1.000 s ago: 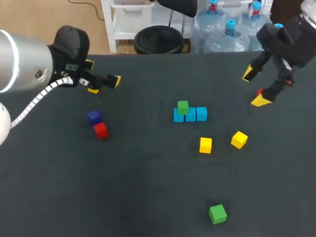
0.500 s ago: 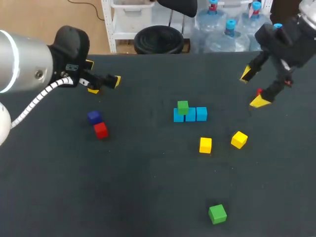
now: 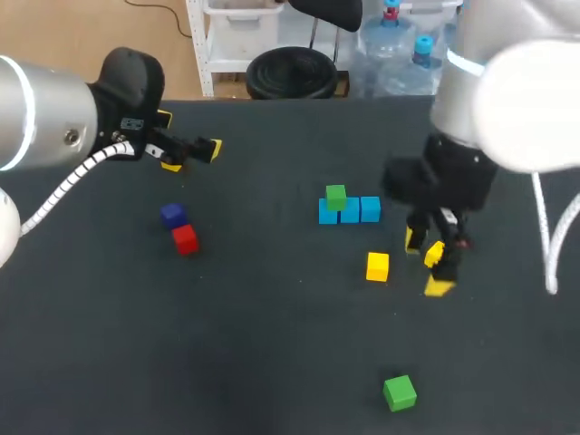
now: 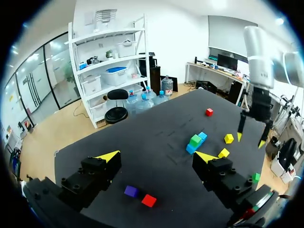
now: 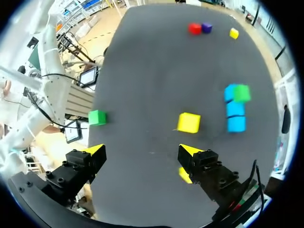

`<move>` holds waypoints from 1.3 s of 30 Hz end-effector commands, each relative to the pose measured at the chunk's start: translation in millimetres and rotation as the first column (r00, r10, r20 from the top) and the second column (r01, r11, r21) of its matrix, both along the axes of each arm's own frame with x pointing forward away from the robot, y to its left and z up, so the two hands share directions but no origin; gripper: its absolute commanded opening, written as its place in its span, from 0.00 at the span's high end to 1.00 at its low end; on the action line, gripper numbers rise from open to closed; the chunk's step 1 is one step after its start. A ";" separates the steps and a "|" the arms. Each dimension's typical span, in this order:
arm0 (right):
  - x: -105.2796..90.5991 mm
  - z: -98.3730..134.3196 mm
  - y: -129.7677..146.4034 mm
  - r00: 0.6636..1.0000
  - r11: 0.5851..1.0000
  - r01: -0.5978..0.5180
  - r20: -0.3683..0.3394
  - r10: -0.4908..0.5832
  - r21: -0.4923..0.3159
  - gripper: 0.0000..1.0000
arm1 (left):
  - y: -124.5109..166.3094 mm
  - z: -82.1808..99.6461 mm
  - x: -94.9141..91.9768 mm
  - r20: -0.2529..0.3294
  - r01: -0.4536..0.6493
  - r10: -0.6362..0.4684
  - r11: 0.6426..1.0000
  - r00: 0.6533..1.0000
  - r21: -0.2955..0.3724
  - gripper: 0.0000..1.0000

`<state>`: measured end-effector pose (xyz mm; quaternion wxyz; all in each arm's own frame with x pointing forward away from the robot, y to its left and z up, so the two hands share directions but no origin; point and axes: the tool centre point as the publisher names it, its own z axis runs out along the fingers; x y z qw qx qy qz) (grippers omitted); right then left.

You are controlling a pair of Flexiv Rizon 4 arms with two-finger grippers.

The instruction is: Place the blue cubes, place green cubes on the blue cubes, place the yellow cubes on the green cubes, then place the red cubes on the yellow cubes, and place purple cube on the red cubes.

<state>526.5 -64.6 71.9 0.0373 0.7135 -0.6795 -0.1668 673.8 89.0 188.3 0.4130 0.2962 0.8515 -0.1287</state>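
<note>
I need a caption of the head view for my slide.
Right end effector, open, at a yellow cube; one green cube sits on the row of blue cubes.

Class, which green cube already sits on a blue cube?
The green cube atop the blue cubes; the other green cube sits alone on the table.

Cube [image 3: 335,194] apparently atop cube row [image 3: 369,209]

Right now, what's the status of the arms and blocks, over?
Left gripper open, apart from the cubes. Right gripper open, over a yellow cube. One green cube on the blue cubes, other green cube loose. Nothing in the way.
</note>
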 end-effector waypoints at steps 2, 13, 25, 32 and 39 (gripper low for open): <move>-41.3 -1.6 -10.6 0.999 0.999 0.010 0.031 -0.012 0.033 0.00 | -0.5 -0.9 0.3 0.002 -0.001 0.001 1.000 1.000 -0.001 0.00; -106.2 -26.5 22.1 0.990 0.992 -0.127 0.061 0.126 0.006 0.00 | -0.5 -0.9 0.3 0.002 -0.001 0.001 1.000 1.000 -0.001 0.00; -127.7 -46.2 26.6 0.983 0.988 -0.150 0.106 0.152 -0.023 0.00 | -0.5 -0.9 0.3 0.002 -0.001 0.001 1.000 1.000 -0.001 0.00; -134.6 -55.6 30.4 0.979 0.984 -0.173 0.100 0.176 -0.032 0.00 | -0.5 -0.9 0.3 0.002 -0.001 0.001 1.000 1.000 -0.001 0.00; -134.3 -63.0 36.2 0.976 0.982 -0.185 0.114 0.188 -0.033 0.00 | -0.5 -0.9 0.3 0.002 -0.001 0.001 1.000 1.000 -0.001 0.00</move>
